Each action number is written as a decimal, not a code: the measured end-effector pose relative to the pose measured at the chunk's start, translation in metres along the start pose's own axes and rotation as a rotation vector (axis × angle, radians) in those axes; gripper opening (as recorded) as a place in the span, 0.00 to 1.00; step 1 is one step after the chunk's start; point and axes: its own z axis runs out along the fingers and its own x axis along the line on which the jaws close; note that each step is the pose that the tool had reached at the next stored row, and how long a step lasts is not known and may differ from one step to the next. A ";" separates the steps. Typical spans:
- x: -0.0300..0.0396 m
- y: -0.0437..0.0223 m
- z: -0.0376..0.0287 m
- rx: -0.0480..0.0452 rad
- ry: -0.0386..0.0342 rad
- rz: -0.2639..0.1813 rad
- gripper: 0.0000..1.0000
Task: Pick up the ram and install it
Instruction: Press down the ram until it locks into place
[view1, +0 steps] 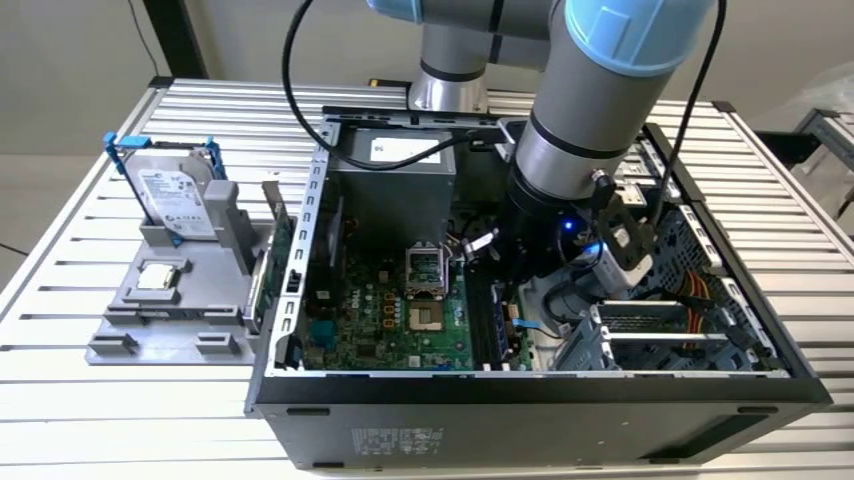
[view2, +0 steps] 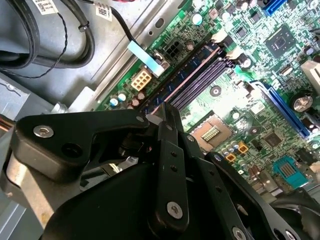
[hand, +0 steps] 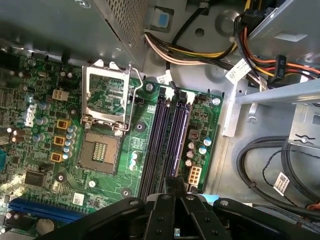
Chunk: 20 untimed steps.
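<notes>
Hovering over the memory slots (hand: 167, 140) inside the computer case (view1: 534, 385), gripper (hand: 172, 186) jaws together; ram presumably seated; best to check both end latches

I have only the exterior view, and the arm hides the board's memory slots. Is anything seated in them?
Observer: Yes. In the second wrist view one slot holds a memory module.
Operator: Where is the tool relative to them?
Observer: In both wrist views the tool hangs over one end of the slots, near a white connector.
Operator: Anything crowding the other end?
Observer: A wire bundle runs across the case floor just beyond that end, off the board.
</notes>
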 end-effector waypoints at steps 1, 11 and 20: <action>0.0000 0.0000 0.0000 0.0003 0.0001 -0.006 0.00; 0.0002 0.0000 0.0000 0.0031 0.0012 -0.074 0.00; 0.0002 0.0001 0.0000 0.0058 0.0022 -0.140 0.00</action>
